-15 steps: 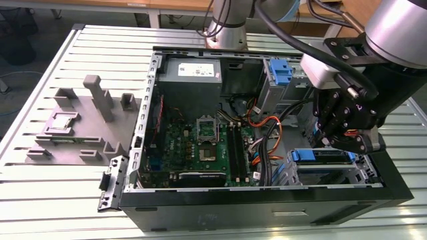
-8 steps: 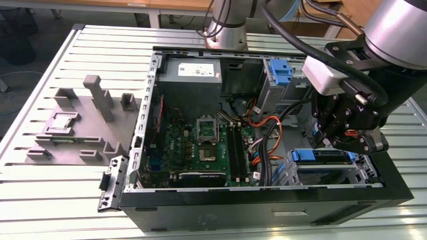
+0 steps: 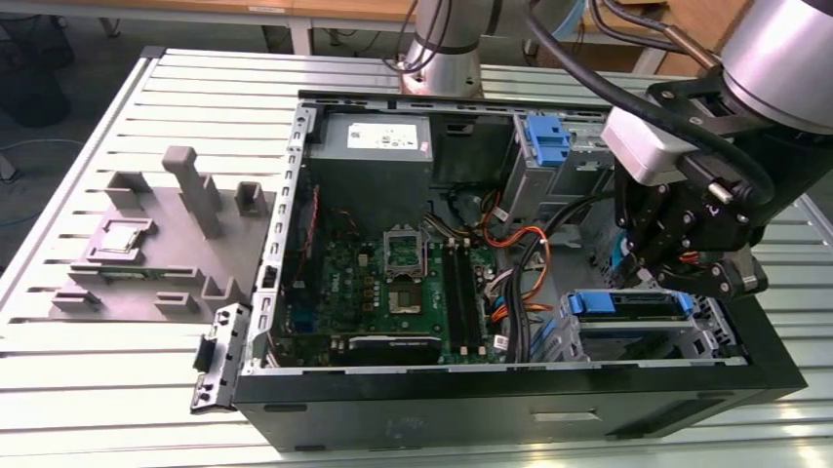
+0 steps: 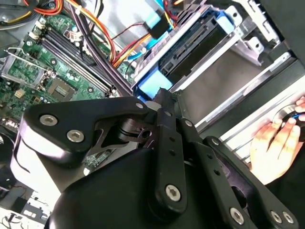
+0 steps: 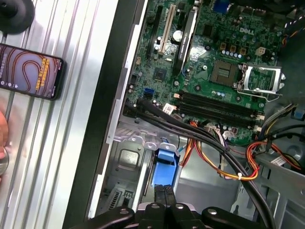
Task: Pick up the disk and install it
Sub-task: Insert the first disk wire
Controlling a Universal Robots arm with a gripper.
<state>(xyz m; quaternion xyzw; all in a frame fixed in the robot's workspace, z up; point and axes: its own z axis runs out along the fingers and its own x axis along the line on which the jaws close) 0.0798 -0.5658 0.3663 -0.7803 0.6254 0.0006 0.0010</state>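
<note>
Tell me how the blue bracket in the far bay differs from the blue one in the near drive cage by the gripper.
The far blue bracket stands upright on a narrow end, while the near blue bracket lies wide across its cage's front. The gripper hangs close above the near blue bracket; the far blue bracket has nothing near it. Both are blue plastic and sit inside the computer case.

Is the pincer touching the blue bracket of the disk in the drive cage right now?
Cannot tell. In the first wrist view the pincer tips meet the blue bracket edge, but no gap or contact shows plainly. In the exterior view the pincer hangs just above the disk.
</note>
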